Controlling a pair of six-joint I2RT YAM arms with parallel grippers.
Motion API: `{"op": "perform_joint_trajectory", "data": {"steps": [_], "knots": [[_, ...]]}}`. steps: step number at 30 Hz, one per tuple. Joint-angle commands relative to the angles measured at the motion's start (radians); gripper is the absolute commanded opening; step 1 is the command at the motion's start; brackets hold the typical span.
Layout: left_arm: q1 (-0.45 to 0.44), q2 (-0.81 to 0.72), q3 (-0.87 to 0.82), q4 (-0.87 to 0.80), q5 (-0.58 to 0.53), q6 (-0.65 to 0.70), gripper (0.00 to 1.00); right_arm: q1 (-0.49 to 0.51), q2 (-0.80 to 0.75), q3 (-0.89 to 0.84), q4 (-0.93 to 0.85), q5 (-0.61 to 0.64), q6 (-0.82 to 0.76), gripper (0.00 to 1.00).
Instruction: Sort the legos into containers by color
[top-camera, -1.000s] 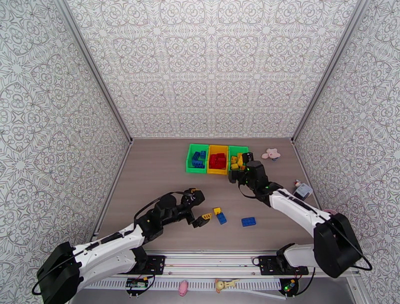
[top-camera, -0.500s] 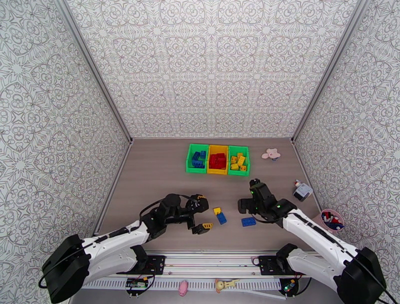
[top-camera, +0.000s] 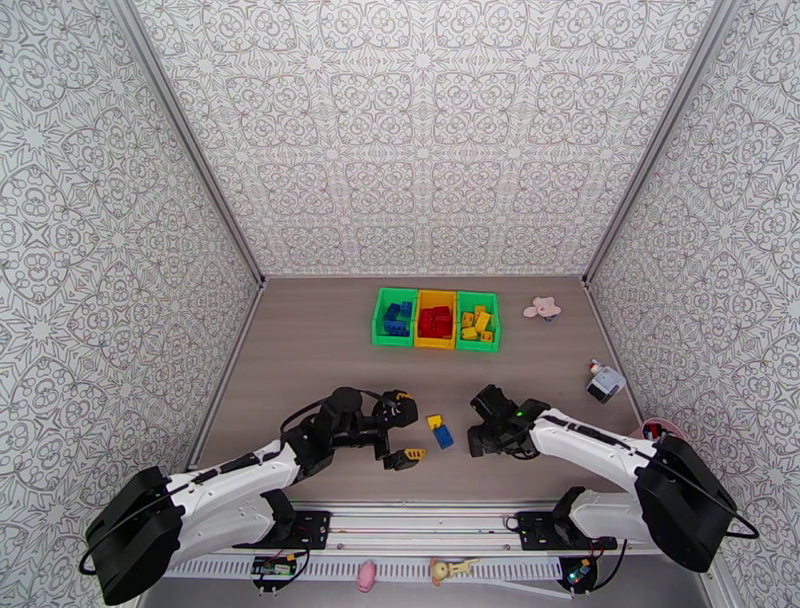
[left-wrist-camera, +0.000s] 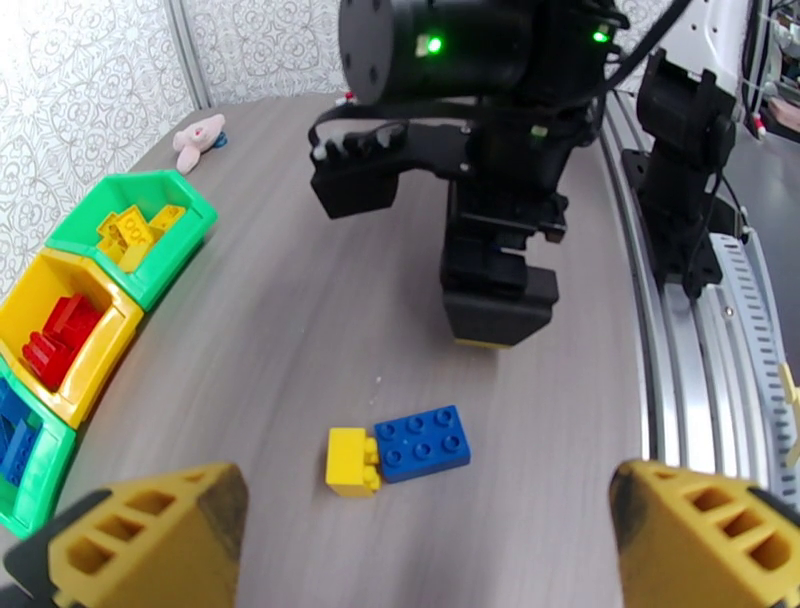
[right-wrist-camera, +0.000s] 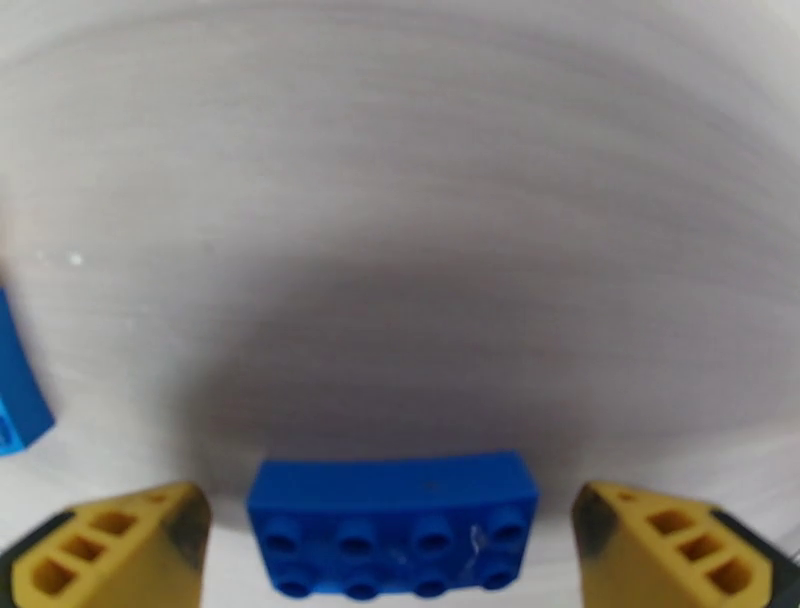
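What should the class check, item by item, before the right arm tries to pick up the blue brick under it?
1. The right end effector is open: ok.
2. The blue brick sits between its fingers: ok.
3. The fingers are low enough to grip the brick's sides: cannot tell.
4. The second blue brick is clear of the fingers: ok, it lies apart at the left.
5. The left end effector is out of the way: ok, open and apart from the right one.
6. The green bin holding blue bricks has room: ok.
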Motion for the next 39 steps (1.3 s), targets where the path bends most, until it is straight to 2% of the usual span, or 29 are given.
{"op": "perform_joint_trajectory", "data": {"steps": [1, 6, 16, 23, 33, 39], "knots": [[-0.004, 0.001, -0.011, 0.000, 0.006, 0.019, 1.00, 0.007, 0.012, 0.020, -0.001, -0.019, 0.015, 0.99], [-0.004, 0.001, -0.012, 0.002, 0.001, 0.020, 1.00, 0.007, 0.026, 0.015, 0.014, -0.029, 0.016, 0.92], [-0.006, 0.000, -0.009, 0.014, -0.011, 0.008, 1.00, 0.006, 0.023, 0.027, 0.002, -0.026, 0.003, 0.68], [-0.002, -0.021, -0.014, 0.018, -0.044, -0.021, 1.00, 0.006, 0.018, 0.071, -0.009, 0.031, -0.042, 0.62], [-0.009, -0.259, -0.056, -0.122, -0.239, -0.165, 1.00, 0.006, 0.074, 0.221, 0.157, 0.136, -0.162, 0.58], [-0.020, -0.421, -0.119, -0.141, -0.446, -0.220, 1.00, 0.006, 0.224, 0.386, 0.297, 0.121, -0.258, 0.59]]}}
